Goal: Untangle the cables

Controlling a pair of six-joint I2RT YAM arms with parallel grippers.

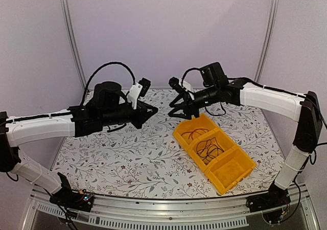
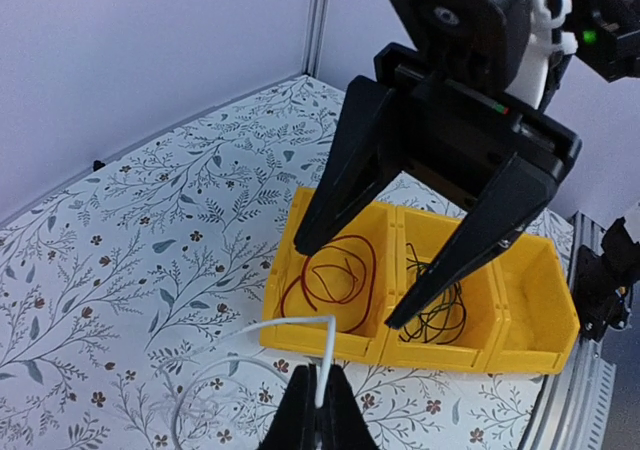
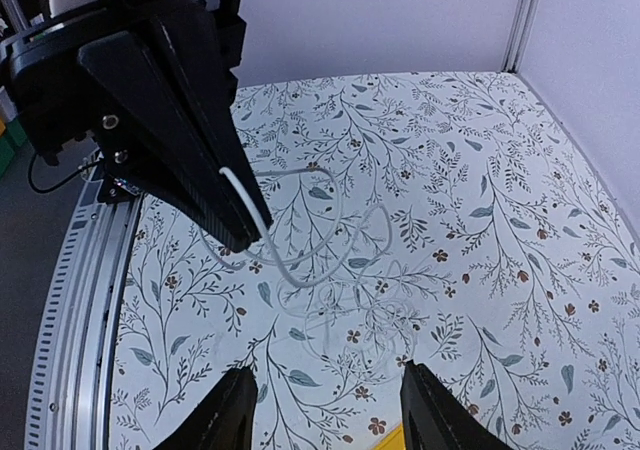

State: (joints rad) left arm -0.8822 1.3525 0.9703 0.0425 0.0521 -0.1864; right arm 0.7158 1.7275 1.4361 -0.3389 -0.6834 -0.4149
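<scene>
My left gripper is shut on a white cable, whose end sticks up between the fingers and bends left; it also shows in the right wrist view, looping down from the left gripper to a faint tangle of white loops near the table. In the top view the left gripper faces my right gripper, which is open and empty a short way off. The right gripper's spread fingers hang above a yellow bin.
The yellow three-part bin lies right of centre: a red cable in its far part, a black cable in the middle part. The floral table has walls behind and a metal rail along its near edge.
</scene>
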